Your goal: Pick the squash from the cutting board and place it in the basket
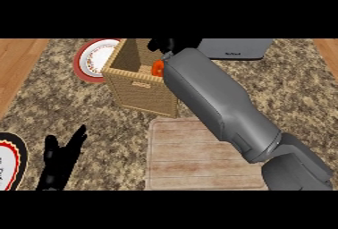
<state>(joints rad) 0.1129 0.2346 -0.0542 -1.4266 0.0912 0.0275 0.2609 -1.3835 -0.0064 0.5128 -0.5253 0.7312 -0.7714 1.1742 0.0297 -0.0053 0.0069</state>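
The right robot hand (170, 44) is stretched over the far rim of the basket (135, 85), its grey forearm crossing the view from lower right. Just under the hand an orange shape, most likely the squash (158, 68), shows at the basket's right edge, down inside, behind the near rim. The hand's black fingers appear beyond it, not curled about it. It has already been released into the basket.

The cutting board (191, 156) lies bare in front of the basket, so the pick is done and the placing is too.

The left robot hand (61, 156) rests at the lower left, fingers straight and spread, holding nothing.

The counter (79, 112) is speckled brown stone with wood along both sides. A red-rimmed plate (92, 58) sits behind the basket, touching or just beside it, another plate (10, 161) is cut off at the left edge, and a grey object (238, 48) lies at the far right.
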